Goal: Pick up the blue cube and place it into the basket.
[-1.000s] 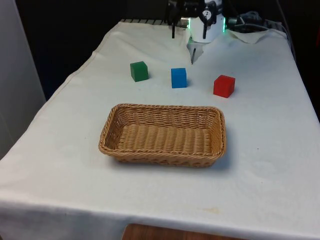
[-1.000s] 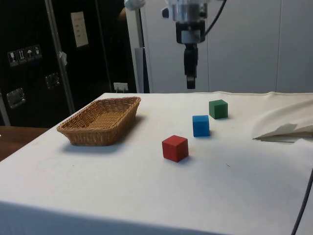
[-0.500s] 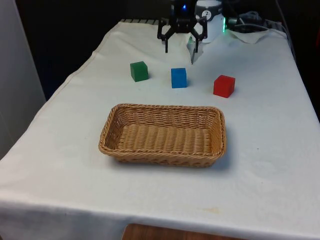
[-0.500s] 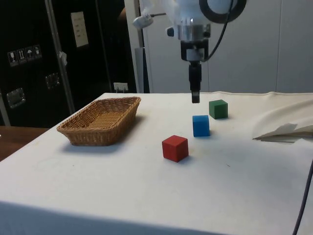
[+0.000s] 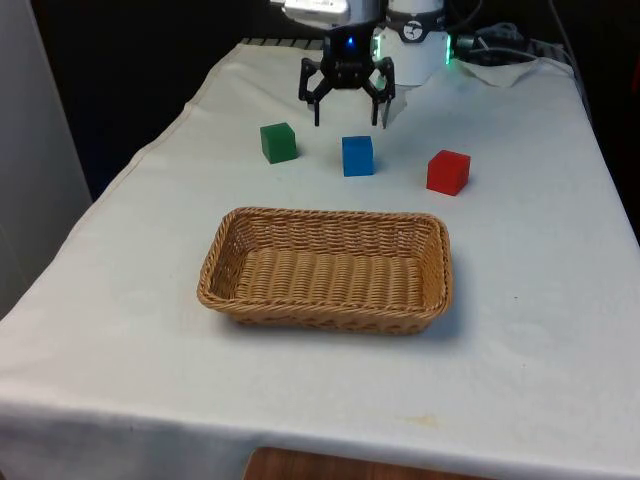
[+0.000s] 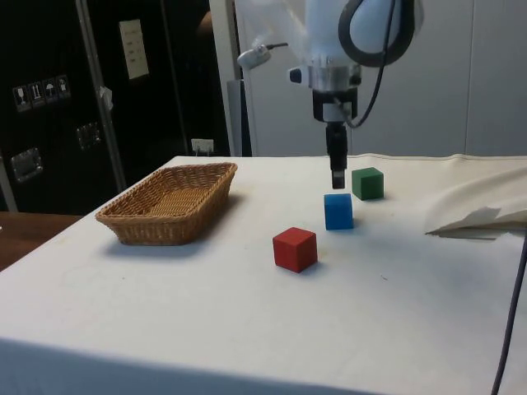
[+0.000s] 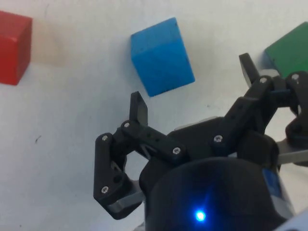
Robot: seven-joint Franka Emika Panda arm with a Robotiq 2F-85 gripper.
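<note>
The blue cube [image 5: 357, 155] [image 6: 338, 211] [image 7: 162, 56] rests on the white cloth between a green cube [image 5: 278, 142] and a red cube [image 5: 447, 171]. My gripper [image 5: 348, 113] [image 6: 336, 178] [image 7: 195, 86] hangs open just above and slightly behind the blue cube, with nothing between its fingers. The wicker basket [image 5: 228, 288] [image 6: 136, 225] stands nearer the front of the table and holds nothing.
The green cube [image 6: 367, 183] [image 7: 290, 54] lies close to one finger, and the red cube [image 6: 295, 248] [image 7: 13, 47] sits on the blue cube's other side. Crumpled cloth [image 6: 482, 220] lies beside the robot's base.
The gripper has come down from higher up to just above the blue cube. The cubes and the basket have not moved.
</note>
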